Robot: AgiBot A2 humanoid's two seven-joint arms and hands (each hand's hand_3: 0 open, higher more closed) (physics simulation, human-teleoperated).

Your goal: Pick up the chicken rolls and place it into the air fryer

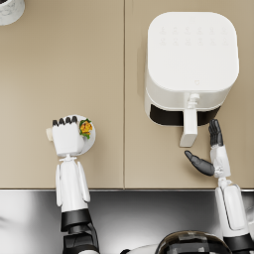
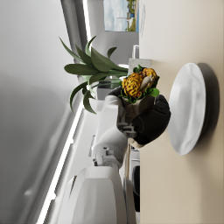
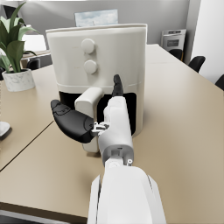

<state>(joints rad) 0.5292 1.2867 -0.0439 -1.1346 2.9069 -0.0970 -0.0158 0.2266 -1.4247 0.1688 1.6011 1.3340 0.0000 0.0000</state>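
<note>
While my left hand (image 2: 146, 120) grips the one chicken roll (image 2: 138, 84) above the single plate (image 2: 188, 109), my right hand (image 1: 211, 151) is spread beside the one air fryer (image 1: 191, 54).

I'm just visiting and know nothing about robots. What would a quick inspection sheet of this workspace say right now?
Surface: tan table, with a seam running down its middle.
Job's things: chicken rolls held in the left hand, lifted off the white plate; white air fryer with its handle pointing toward the robot.
Clutter: a white pot's rim at the table's far corner; potted plant beside the fryer.
Hands: left hand grips the rolls; right hand empty, fingers spread next to the fryer handle.
Cables: nothing seen.
Surroundings: dark chairs along the table's side, a window.
</note>
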